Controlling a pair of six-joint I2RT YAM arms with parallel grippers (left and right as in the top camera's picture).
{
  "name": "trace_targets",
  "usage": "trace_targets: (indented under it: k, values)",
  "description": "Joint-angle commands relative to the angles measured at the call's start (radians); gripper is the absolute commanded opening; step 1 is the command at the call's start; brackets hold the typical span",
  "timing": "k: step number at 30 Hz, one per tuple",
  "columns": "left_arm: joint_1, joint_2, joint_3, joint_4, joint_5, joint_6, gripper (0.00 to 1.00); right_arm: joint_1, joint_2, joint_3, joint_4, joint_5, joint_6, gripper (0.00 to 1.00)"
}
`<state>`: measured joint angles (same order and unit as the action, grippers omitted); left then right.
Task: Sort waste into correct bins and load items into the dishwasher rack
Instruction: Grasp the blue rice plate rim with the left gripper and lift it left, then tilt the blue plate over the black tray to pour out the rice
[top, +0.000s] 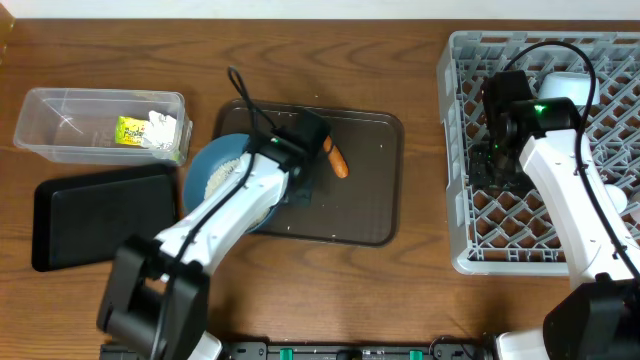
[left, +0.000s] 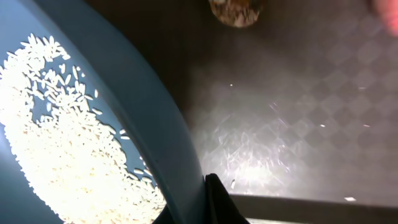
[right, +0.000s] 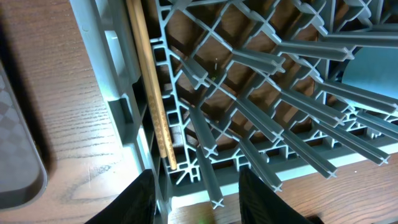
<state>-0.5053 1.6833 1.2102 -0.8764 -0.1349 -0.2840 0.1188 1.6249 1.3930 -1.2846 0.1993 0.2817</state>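
Dishwasher rack (right: 249, 62): under and ahead of the right claw; rigid lattice.
Blue bowl (left: 155, 112): stiff, smooth, likely slippery; the rim is the handhold, and it needs carrying level.
Left claw (left: 199, 208): pinched tight on that rim.
Right claw (right: 202, 205): half parted, empty.
Chopsticks (right: 152, 93): just ahead of one right finger, along the rack wall; light, thin.
Rice (left: 62, 137): loose in the bowl, left of the left claw; would spill if tipped.

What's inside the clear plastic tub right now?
A yellow-green printed wrapper and crumpled white paper lie at the right end of the clear rectangular plastic tub. Anything beneath them is covered.
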Motion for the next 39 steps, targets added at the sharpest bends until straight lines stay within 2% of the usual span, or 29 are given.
trace_targets:
  k: [1,6,14,25,39]
  values:
    - [0.005,-0.073,0.000,-0.012,-0.035,0.005,0.06,-0.023,-0.017,0.006,-0.006,0.014,0.002,0.38]
    - [0.029,-0.134,0.000,-0.022,-0.035,0.026,0.06,-0.035,-0.017,0.006,-0.014,0.014,-0.008,0.38]
    - [0.182,-0.206,0.000,-0.039,-0.018,0.067,0.06,-0.035,-0.017,0.006,-0.013,0.014,-0.010,0.38]
    - [0.484,-0.226,0.000,0.020,0.264,0.150,0.06,-0.035,-0.017,0.006,-0.021,0.014,-0.014,0.38]
    - [0.866,-0.226,-0.001,0.046,0.729,0.187,0.06,-0.035,-0.017,0.006,-0.033,0.014,-0.014,0.38]
